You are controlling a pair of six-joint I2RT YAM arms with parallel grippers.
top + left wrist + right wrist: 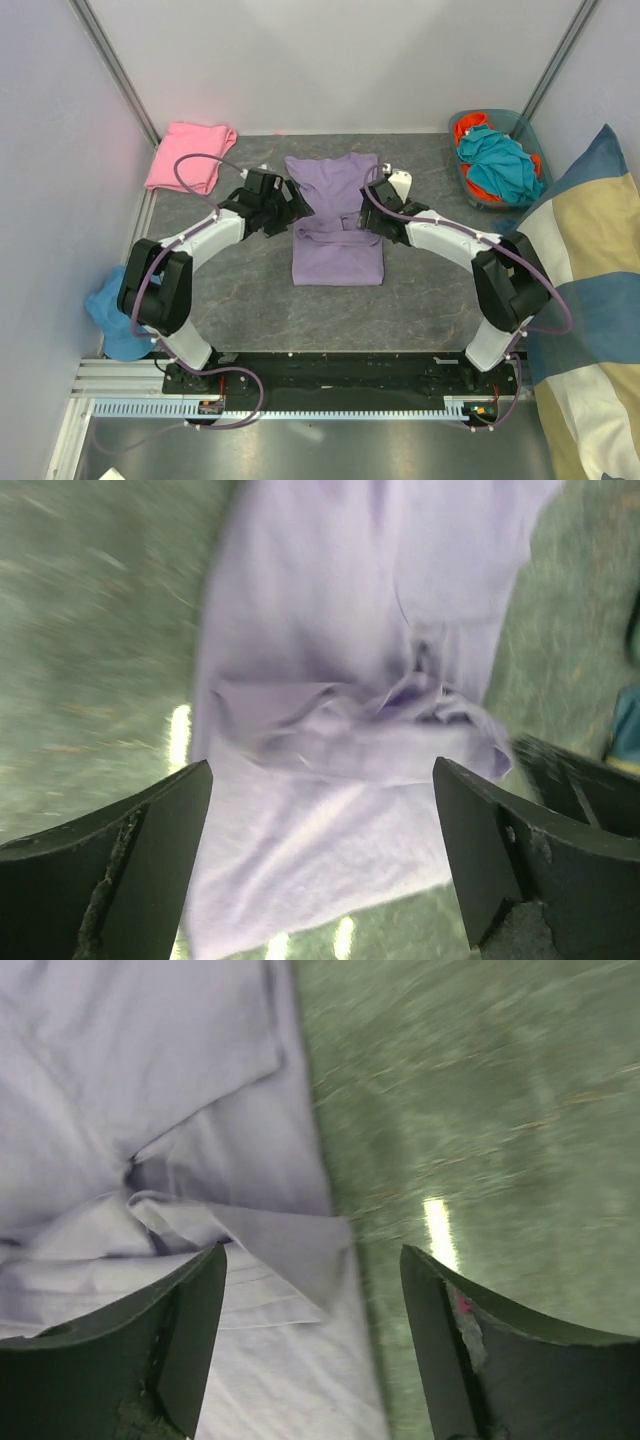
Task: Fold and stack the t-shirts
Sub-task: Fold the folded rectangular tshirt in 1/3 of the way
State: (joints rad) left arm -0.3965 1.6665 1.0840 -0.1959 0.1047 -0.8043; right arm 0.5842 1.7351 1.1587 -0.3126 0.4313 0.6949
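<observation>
2 shirts lie on the grey table [430, 300]. We see the lavender t-shirt [335, 240] flat between the arms. Its near half is a tidy rectangle and its far half spreads wider, with a bunched ridge of cloth across the middle. The left gripper [320, 770] hangs over that shirt's left edge at the ridge, jaws spread wide, holding nothing. The right gripper [312, 1255] hangs over its right edge, likewise spread and empty, above a turned-over corner of cloth. The pink t-shirt [190, 155] lies far left of the lavender one, well apart. A basket [487, 204] of teal and orange cloth stands far right of it.
</observation>
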